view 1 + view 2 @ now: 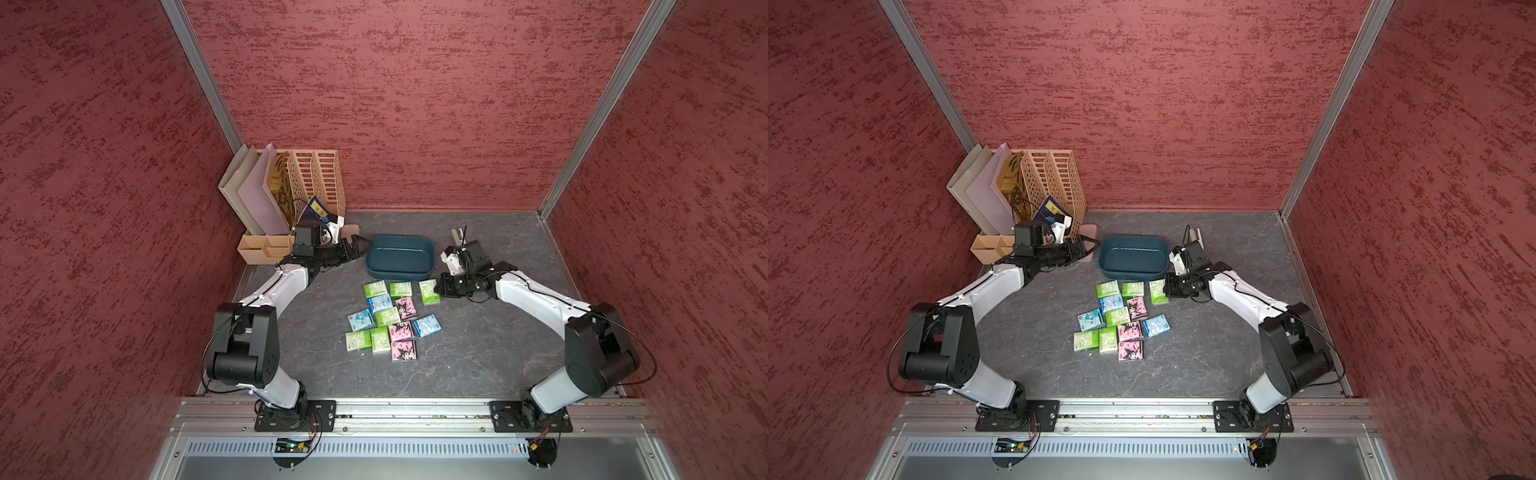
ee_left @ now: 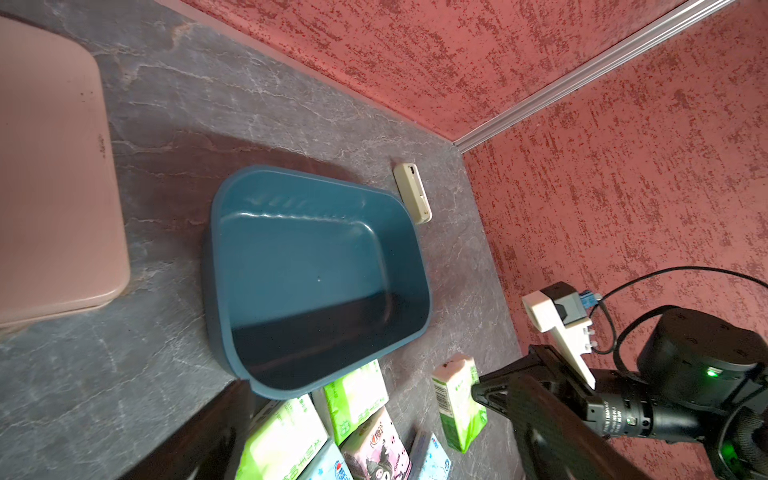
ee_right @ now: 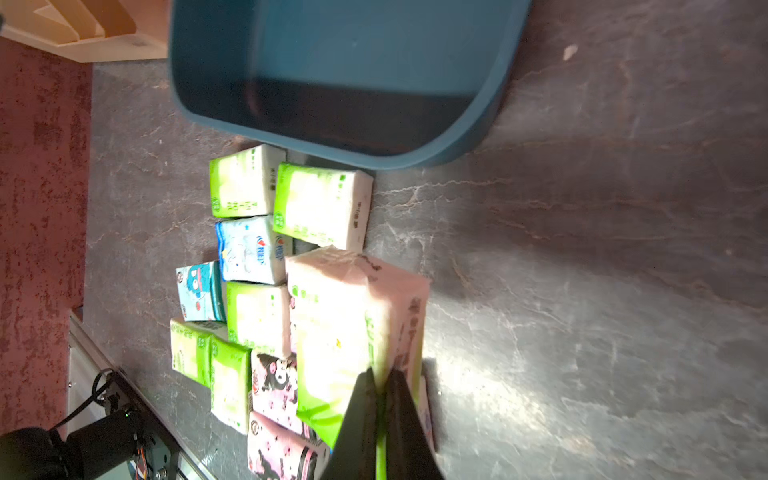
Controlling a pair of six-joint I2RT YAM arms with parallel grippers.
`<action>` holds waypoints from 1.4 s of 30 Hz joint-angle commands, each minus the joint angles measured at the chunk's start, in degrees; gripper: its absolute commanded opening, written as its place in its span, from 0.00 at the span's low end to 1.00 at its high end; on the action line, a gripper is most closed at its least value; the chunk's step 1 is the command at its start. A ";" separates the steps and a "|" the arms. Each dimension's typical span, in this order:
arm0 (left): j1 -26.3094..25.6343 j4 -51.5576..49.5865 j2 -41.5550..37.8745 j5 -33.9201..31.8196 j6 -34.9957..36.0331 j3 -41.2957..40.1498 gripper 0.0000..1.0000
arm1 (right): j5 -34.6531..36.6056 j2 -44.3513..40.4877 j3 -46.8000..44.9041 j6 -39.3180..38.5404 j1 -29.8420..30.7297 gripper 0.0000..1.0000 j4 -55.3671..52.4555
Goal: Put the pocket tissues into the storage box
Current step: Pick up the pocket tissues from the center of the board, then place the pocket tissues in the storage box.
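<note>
One green packet [image 1: 429, 291] is the thing in hand. It sits at the right end of the cluster's top row, just below the lower right corner of the storage box [image 1: 399, 257] in both top views, and the left wrist view shows it tipped up on edge. The right gripper [image 1: 437, 288] has its jaws pressed together on the packet's thin edge seam; the packet has cleared the table. The other pocket tissues [image 1: 384, 322] lie flat at frame centre, and the box above them is empty, so this looks like the first pick, with the grasp made and the packet already lifted and on the move. The next move calls for enough height to clear the box's near wall and a short carry up-frame and leftward. The edge pinch may let the packet swing. The left gripper [image 1: 360, 246] hangs spread and empty just beside the box's left wall.
</note>
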 commanded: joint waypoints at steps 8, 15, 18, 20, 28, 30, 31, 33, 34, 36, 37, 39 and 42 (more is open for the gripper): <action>-0.21 2.37 0.61 2.33 -1.77 3.41 1.00 | -3.57 3.94 16.66 -1.18 0.30 0.00 1.34; 0.66 1.68 0.70 1.99 -2.78 2.26 1.00 | -5.32 18.02 27.04 8.43 0.27 0.00 7.76; 1.27 1.32 0.60 1.79 -2.54 1.67 1.00 | -5.62 21.69 27.89 10.99 0.28 0.00 11.17; 1.64 0.54 0.51 1.62 -2.27 1.57 1.00 | -5.58 23.55 28.78 11.77 0.52 0.00 12.55; 2.70 -2.12 0.53 0.28 -0.89 1.02 1.00 | -5.45 33.54 37.41 12.91 1.71 0.00 12.12; 2.78 -2.29 0.41 0.23 -0.63 0.77 1.00 | -4.83 35.96 40.27 12.99 2.01 0.00 11.17; 2.90 -2.59 0.32 0.06 -0.41 0.57 1.00 | -4.61 37.19 41.76 12.93 2.23 0.00 10.66; 3.06 -3.10 0.21 -0.05 -0.05 0.51 1.00 | -4.02 39.50 44.51 12.94 2.44 0.00 9.31; 3.28 -3.37 0.15 -0.05 0.21 0.46 1.00 | -3.81 40.61 45.87 12.83 2.61 0.00 8.54; 3.41 -3.89 -0.05 -0.24 0.56 0.36 1.00 | -2.89 42.34 48.52 12.33 2.84 0.00 7.16; 3.54 -4.00 -0.12 -0.26 0.67 0.33 1.00 | -2.66 43.16 49.56 12.06 3.06 0.00 6.35; 3.76 -4.34 -0.15 -0.36 0.91 0.26 1.00 | -2.20 44.93 51.78 11.91 3.37 0.00 5.35; 4.06 -4.45 -0.20 -0.56 0.93 0.19 1.00 | -1.76 47.28 54.71 11.77 3.76 0.00 4.06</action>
